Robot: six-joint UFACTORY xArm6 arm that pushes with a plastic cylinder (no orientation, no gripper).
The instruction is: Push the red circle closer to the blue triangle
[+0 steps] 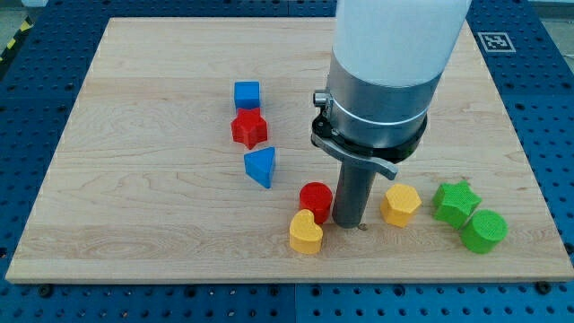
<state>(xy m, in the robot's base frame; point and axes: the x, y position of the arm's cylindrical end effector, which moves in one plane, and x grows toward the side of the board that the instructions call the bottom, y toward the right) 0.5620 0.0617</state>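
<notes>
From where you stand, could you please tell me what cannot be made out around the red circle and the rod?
- Camera view: the wooden board behind the arm's grey housing is hidden by it.
- My tip shows at the view's right of the red circle block; contact cannot be told.
- The red circle's lower edge is covered by the yellow heart block.
- The arm's upper part is cut off by the view's top.

Bright, even overhead lighting on the desk (134,135). Blocks cast only short, soft shadows. A mild sheen marks the arm's white housing (399,36) and grey collar (377,85). Focus is sharp throughout, with no visible blur or edge distortion.
</notes>
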